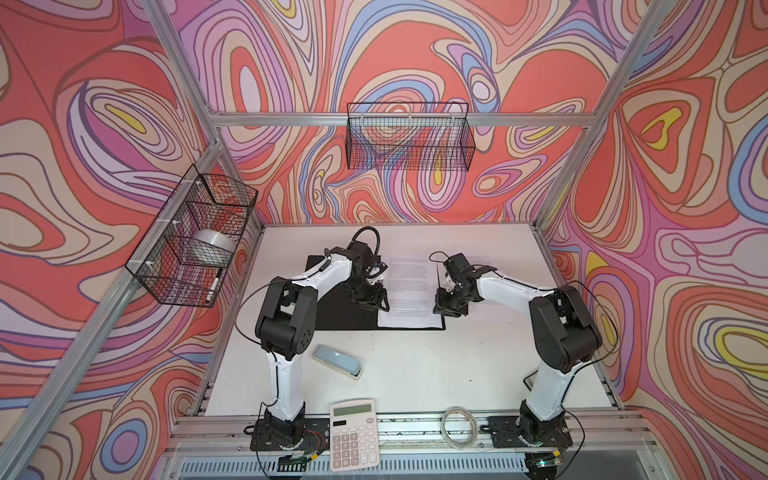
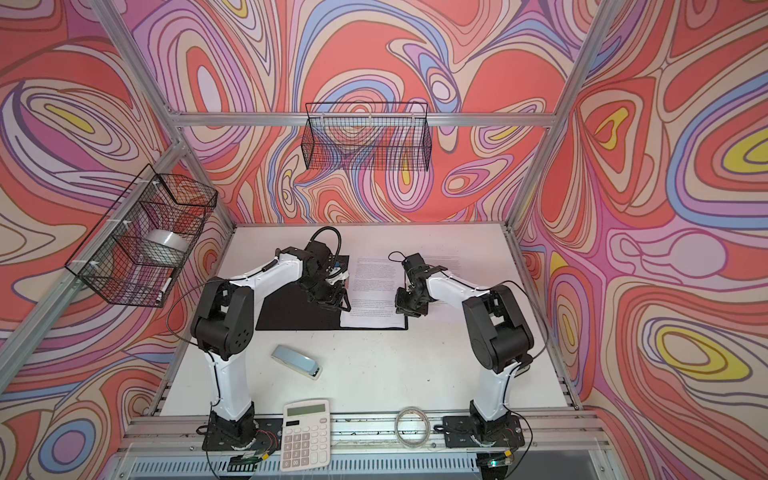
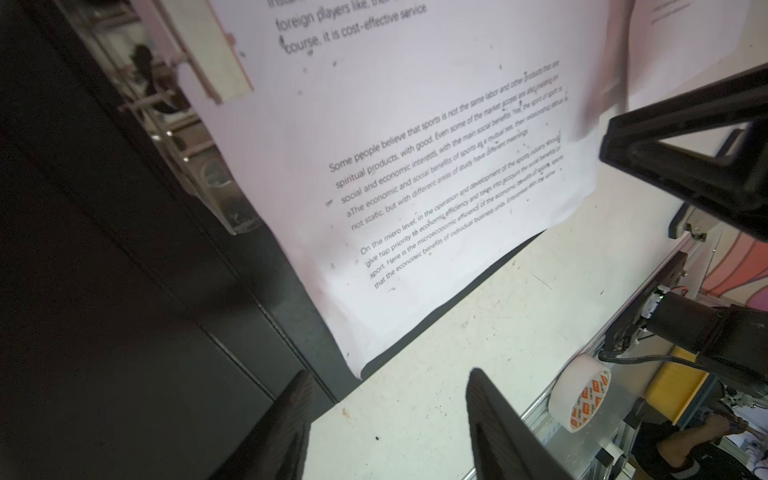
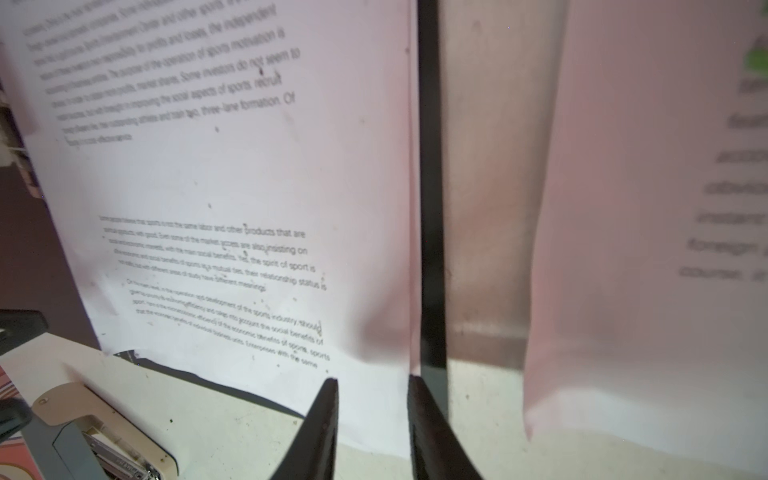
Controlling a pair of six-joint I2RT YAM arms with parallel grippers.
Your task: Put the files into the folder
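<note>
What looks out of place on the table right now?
A loose sheet lies on the bare table right of the open folder, past its edge, while the other sheet rests on the folder's right half. The files are split: the loose sheet is not yet inside.

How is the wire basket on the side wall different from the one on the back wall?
The side basket is split into compartments; the back basket is one long bin. The side basket holds a tape roll and a marker; the back basket looks empty. Both are black wire mesh, hung on the metal frame.
</note>
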